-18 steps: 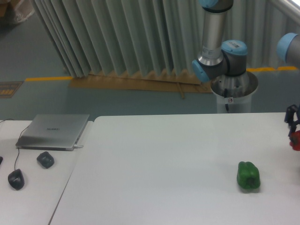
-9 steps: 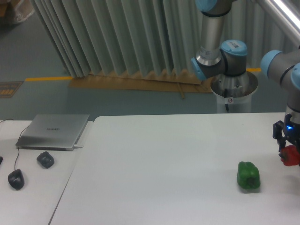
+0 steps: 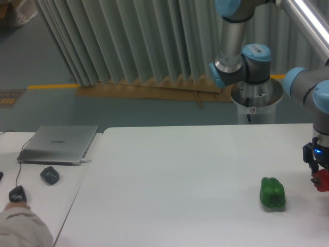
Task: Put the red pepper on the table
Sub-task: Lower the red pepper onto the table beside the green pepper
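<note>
My gripper [image 3: 320,177] hangs at the far right edge of the view, shut on the red pepper [image 3: 322,180], a small glossy red shape partly cut off by the frame edge. The pepper sits low, close to the white table [image 3: 180,180]; I cannot tell whether it touches the surface. The gripper's black body with a blue light shows just above the pepper.
A green bell pepper [image 3: 272,193] lies on the table left of the gripper. On the adjoining desk at left are a closed laptop [image 3: 58,144] and a dark mouse [image 3: 50,175]; a person's hand [image 3: 20,221] covers a second mouse at the bottom left.
The gripper with the red pepper came into view from the right edge and lowered toward the table. A person's hand and sleeve appeared at the bottom left over a mouse.
</note>
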